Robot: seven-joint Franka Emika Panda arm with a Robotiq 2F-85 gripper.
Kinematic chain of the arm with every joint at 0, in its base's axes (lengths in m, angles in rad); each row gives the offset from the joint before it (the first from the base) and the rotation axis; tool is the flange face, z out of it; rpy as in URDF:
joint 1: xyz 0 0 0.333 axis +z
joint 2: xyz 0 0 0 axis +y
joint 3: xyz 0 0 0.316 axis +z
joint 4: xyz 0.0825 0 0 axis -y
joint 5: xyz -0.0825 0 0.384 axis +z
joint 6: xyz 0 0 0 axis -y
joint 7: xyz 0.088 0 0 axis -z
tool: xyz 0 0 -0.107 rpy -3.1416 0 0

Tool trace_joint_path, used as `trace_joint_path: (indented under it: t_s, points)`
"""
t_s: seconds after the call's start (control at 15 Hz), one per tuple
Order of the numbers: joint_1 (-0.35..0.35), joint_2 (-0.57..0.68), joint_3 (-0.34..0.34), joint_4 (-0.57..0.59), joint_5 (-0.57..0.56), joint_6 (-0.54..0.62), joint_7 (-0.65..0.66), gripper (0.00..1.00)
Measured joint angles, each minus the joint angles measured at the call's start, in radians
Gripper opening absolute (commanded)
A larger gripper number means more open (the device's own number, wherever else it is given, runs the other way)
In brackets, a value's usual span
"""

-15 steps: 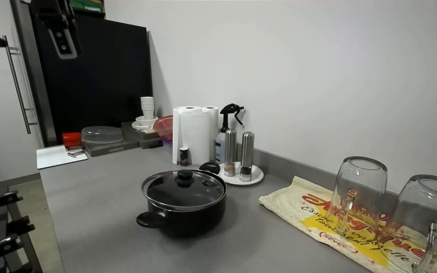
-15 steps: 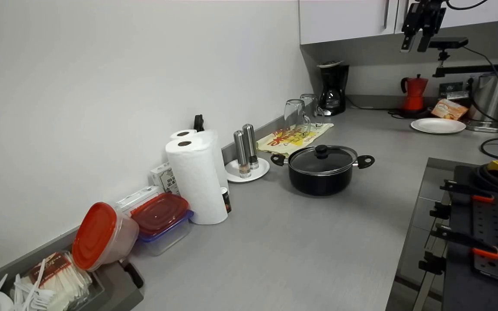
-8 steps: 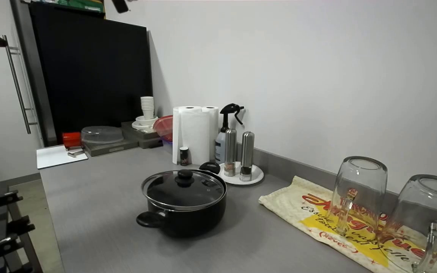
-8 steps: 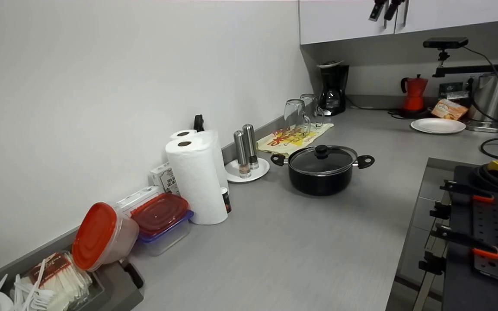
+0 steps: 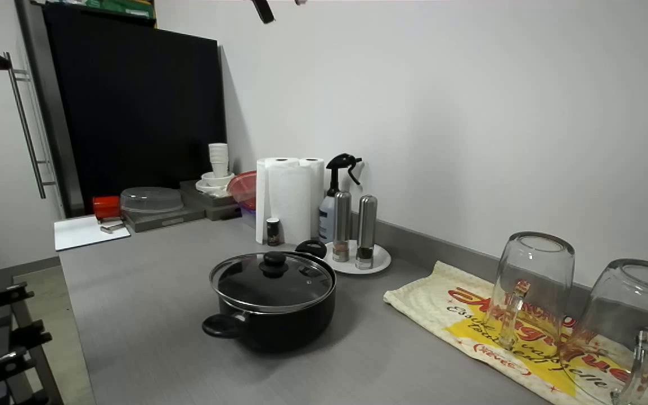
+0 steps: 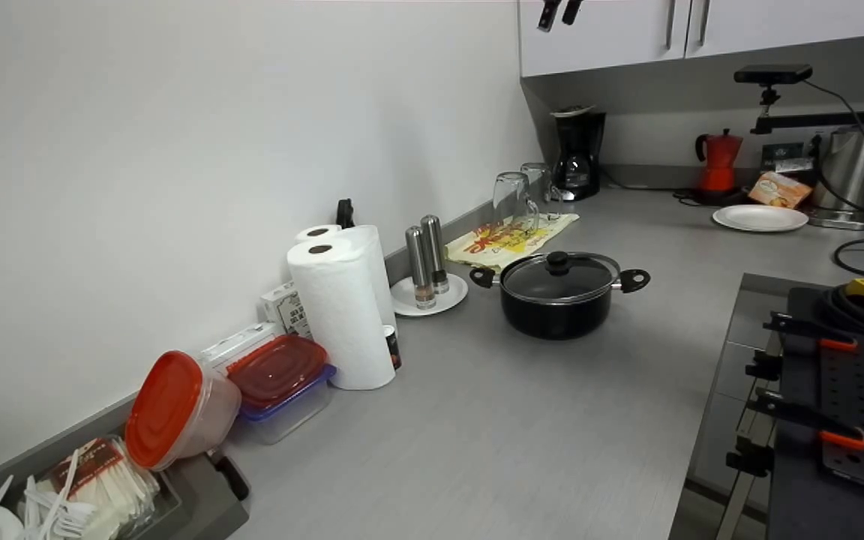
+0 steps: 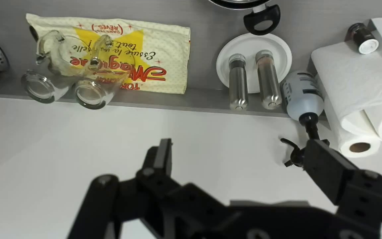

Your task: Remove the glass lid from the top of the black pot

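Note:
The black pot [image 5: 290, 332] stands on the grey counter, also in an exterior view [image 6: 556, 319]. The glass lid [image 5: 248, 284], with a metal rim and black knob, sits flat on top of it; the lid shows too in an exterior view [image 6: 529, 281]. In the wrist view only the pot's lower rim and one black handle [image 7: 274, 16] show at the top edge. My gripper [image 7: 239, 144] is open with nothing between its fingers. It is high above the counter, well above the pot; only its fingertips show in the exterior views [image 6: 556, 24].
A white plate [image 5: 383, 261] with two steel mills [image 5: 366, 230] stands beside the pot. Paper towel rolls [image 5: 287, 202] and a spray bottle [image 5: 325, 216] stand by the wall. Upturned glass mugs [image 5: 532, 270] stand on a yellow-printed cloth [image 5: 436, 289].
My gripper has risen and moved across toward the wall, to the right in an exterior view, ending high above the pot's area. The pot and lid have not moved.

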Motion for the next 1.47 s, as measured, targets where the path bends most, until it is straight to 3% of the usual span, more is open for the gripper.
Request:
trace_joint_path:
  t_s: [0.47,0.67,1.47]
  points:
    - [-0.019,0.435,0.035,0.245,0.006,-0.070,0.000,1.00]
    - [-0.036,0.561,0.052,0.311,0.004,-0.128,0.000,1.00]
    - [-0.066,0.760,0.061,0.330,-0.031,-0.283,0.000,1.00]
